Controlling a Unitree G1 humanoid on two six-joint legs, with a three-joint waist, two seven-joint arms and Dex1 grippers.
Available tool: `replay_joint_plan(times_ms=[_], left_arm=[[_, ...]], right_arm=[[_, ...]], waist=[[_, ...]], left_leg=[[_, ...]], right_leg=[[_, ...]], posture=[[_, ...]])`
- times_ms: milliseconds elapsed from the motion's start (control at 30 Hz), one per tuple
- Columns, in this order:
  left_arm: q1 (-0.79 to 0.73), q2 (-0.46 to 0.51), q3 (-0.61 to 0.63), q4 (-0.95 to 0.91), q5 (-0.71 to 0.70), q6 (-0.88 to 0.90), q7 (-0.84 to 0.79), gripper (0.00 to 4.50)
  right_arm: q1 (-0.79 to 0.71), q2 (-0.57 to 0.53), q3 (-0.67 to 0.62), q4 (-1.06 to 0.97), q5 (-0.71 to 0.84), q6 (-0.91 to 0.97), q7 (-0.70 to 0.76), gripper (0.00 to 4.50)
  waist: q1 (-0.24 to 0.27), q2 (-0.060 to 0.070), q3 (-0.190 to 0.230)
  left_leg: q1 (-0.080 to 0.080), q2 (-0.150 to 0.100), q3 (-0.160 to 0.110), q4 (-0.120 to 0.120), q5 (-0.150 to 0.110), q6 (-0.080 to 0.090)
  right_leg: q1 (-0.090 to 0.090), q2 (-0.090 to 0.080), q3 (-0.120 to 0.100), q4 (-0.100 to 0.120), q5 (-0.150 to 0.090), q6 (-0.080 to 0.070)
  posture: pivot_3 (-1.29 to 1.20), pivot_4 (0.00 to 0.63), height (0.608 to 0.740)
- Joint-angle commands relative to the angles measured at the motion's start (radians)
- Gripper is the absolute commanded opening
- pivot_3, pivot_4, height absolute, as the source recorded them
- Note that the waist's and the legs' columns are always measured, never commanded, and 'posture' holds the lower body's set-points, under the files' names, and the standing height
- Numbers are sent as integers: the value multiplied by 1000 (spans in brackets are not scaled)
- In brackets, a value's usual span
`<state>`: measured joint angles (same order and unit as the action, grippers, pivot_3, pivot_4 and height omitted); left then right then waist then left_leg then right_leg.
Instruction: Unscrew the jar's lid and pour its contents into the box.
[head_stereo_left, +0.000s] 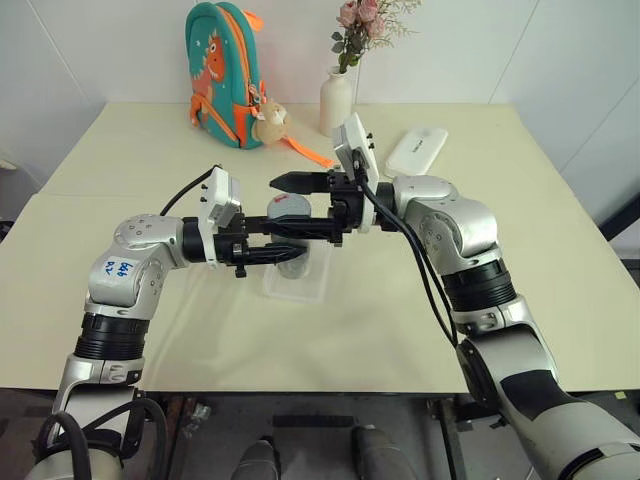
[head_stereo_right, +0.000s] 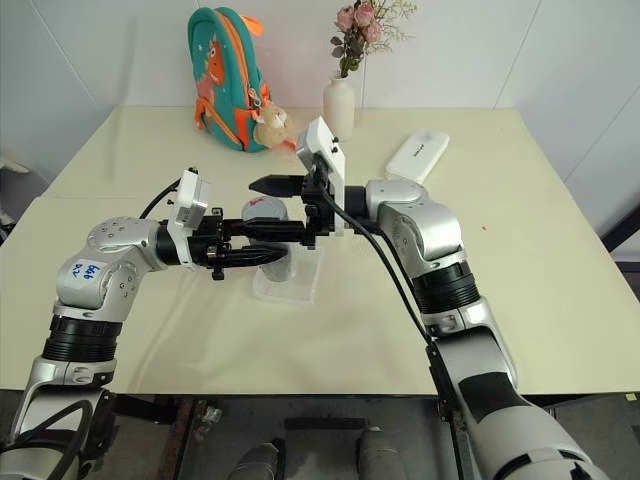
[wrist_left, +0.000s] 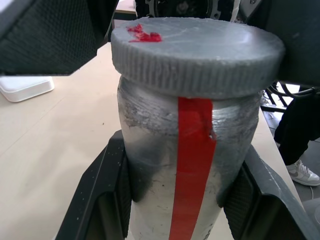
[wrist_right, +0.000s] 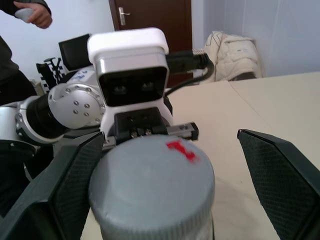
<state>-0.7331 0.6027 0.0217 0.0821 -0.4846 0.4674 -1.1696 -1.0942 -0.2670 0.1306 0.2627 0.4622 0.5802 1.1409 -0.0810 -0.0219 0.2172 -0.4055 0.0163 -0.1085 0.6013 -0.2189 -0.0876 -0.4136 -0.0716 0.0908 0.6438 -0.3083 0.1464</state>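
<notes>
One jar (wrist_left: 190, 165), lid (wrist_left: 200, 55) on | left pincer (head_stereo_left: 285, 255) clamps jar | right pincer (head_stereo_left: 295, 205) wide around lid

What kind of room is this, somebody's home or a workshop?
Probably a lab or test room dressed up like a home: a plain table against bare white walls, with a child's backpack, a flower vase and a person standing nearby.

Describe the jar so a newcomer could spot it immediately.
On the cream table, look where the two arms meet above the clear box. The jar, clamped by the left gripper, is silvery with a red stripe and grey lid, unlike the white vase behind.
</notes>
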Motion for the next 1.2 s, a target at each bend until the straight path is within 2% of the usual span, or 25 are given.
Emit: replay_joint_plan(times_ms=[33,233,567,1200], left_arm=[[-7,5,18,-29,-18,-11,-4,1931],[-7,8,17,-25,-18,-14,-4,1931],[-6,17,22,-26,-20,-8,-15,1931],[-5,15,24,-29,-21,-7,-7,1931]], right_arm=[[-10,-36,-33,-12,4,-19,14,4470],[9,-68,-41,-27,23,-3,39,4470],[31,-63,-48,-99,103,73,74,4470],[-9,0,-19,-44,53,7,40,4470]], waist=[[-1,0,0],[-2,0,0],[-2,0,0],[-1,0,0]], left_leg=[[0,0,0,0,0,0],[0,0,0,0,0,0],[0,0,0,0,0,0],[0,0,0,0,0,0]], right_leg=[[0,0,0,0,0,0],[0,0,0,0,0,0],[0,0,0,0,0,0],[0,0,0,0,0,0]], posture=[[0,150,740],[0,150,740],[0,150,740],[0,150,740]])
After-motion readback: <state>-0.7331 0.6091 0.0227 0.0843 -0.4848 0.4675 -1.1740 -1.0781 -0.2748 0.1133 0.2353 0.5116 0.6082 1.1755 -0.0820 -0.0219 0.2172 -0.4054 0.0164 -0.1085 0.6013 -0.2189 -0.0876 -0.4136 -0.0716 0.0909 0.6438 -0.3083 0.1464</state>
